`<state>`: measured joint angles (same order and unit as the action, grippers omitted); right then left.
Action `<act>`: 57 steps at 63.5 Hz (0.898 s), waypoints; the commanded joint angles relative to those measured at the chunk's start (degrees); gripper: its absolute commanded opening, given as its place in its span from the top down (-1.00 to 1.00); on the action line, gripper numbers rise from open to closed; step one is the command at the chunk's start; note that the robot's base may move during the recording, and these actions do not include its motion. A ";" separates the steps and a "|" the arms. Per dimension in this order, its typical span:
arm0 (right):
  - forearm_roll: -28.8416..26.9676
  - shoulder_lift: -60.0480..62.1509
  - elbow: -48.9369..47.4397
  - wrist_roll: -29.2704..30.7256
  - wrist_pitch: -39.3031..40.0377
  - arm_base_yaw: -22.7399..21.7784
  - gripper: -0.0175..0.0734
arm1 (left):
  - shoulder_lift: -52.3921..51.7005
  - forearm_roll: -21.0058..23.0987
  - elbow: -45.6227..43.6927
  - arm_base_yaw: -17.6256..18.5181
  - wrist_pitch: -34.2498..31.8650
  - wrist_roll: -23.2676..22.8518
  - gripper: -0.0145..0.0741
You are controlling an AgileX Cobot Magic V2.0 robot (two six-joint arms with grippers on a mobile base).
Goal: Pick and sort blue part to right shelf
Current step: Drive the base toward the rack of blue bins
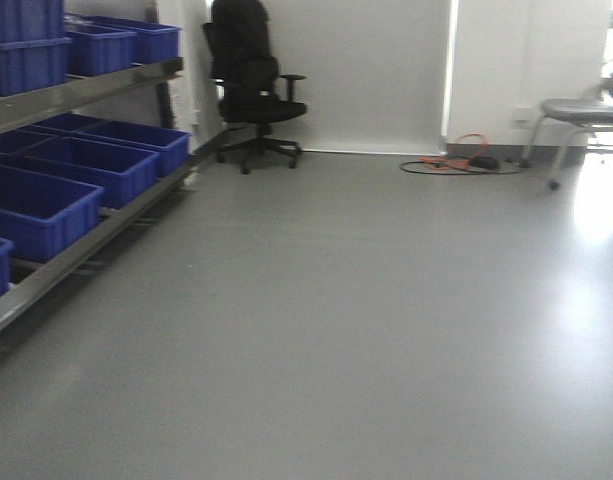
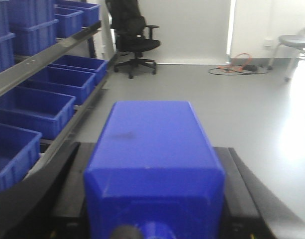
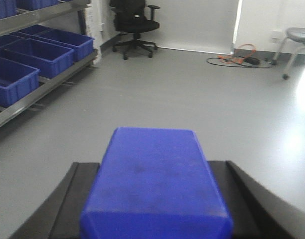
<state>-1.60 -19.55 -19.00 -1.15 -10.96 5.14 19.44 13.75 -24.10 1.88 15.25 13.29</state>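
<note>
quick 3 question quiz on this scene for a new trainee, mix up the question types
1. True or false: in the front view, the shelf of blue bins stands on the right side.
2. What sits between the fingers of the left gripper, and likewise in the right gripper? A) nothing B) a blue block C) a red cup
3. Which piece of furniture stands by the far wall, just past the shelf's end?

Key: 1 false, it is on the left. 2 B. 3 the black office chair.
</note>
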 commanded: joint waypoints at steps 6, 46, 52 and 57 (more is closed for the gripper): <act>0.57 -0.27 -1.72 0.36 5.23 -0.22 -0.31 | 0.41 0.38 -1.74 -0.01 -5.36 -0.14 -0.20; 0.57 -0.27 -1.72 0.36 5.23 -0.22 -0.31 | 0.41 0.38 -1.74 -0.01 -5.36 -0.14 -0.20; 0.57 -0.27 -1.72 0.36 5.23 -0.22 -0.31 | 0.41 0.38 -1.74 -0.01 -5.36 -0.14 -0.20; 0.57 -0.27 -1.72 0.36 5.23 -0.22 -0.31 | 0.41 0.38 -1.74 -0.01 -5.36 -0.14 -0.20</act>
<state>-1.60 -19.55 -19.00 -1.15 -10.96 5.14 19.44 13.75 -24.10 1.88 15.25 13.29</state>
